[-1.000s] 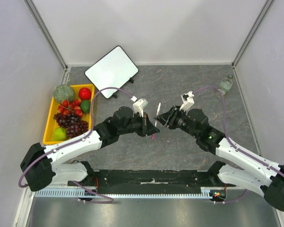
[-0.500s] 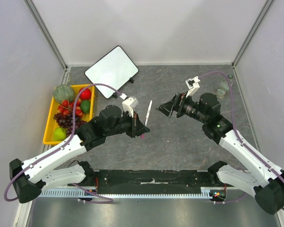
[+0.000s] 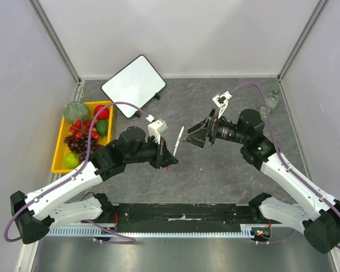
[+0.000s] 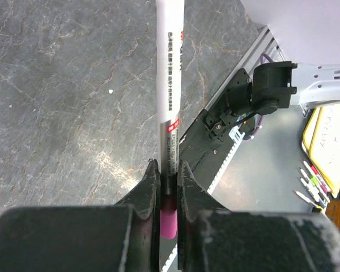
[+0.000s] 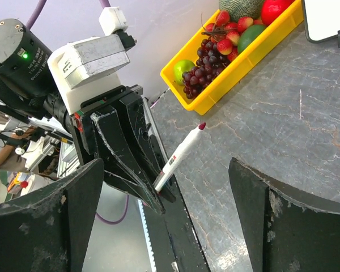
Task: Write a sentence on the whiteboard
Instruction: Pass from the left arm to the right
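**Status.** The left pincer [image 3: 171,152] is clamped on the rear part of a white marker [image 4: 169,85]. The marker's magenta end sits below the fingers, and its nib [image 5: 202,126] points up and away from the arm. The right pincer [image 3: 194,137] stands wide apart just beside the nib end and holds nothing. The whiteboard [image 3: 134,85] leans at the back of the bench [image 3: 232,170], left of centre, well apart from both arms. No sentence shows on its face.

**Hazards.**
1. **Collision.** The right pincer's fingers sit close to the nib end. If the left arm swings toward the whiteboard before the right arm clears, the barrel may strike a finger and twist in the grip.
2. **Slip.** The hold is narrow and far from the nib. Writing pressure acts on a long lever and may pivot the marker.
3. **Board shift.** The whiteboard rests tilted on small feet, and no fixing is visible. Firm strokes may push it back or topple it.
4. **Route.** A yellow tray [image 3: 59,148] of fruit lies near the whiteboard. A low approach may clip its rim.
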